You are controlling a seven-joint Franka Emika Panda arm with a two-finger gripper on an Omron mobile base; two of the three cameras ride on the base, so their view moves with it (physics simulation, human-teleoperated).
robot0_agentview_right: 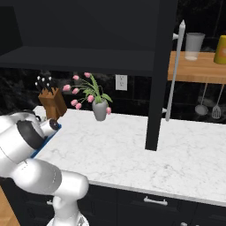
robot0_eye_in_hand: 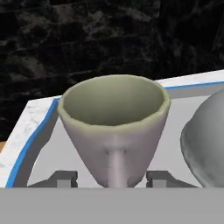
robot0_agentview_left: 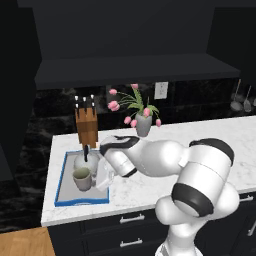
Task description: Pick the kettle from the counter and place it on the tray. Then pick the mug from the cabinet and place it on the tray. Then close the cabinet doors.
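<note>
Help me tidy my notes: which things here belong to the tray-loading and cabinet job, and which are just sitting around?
Job things: mug, kettle, tray, counter, cabinet, cabinet door, claw.

Lying about: vase of tulips, knife block, wall outlet, hanging utensils, glass on the shelf.
</note>
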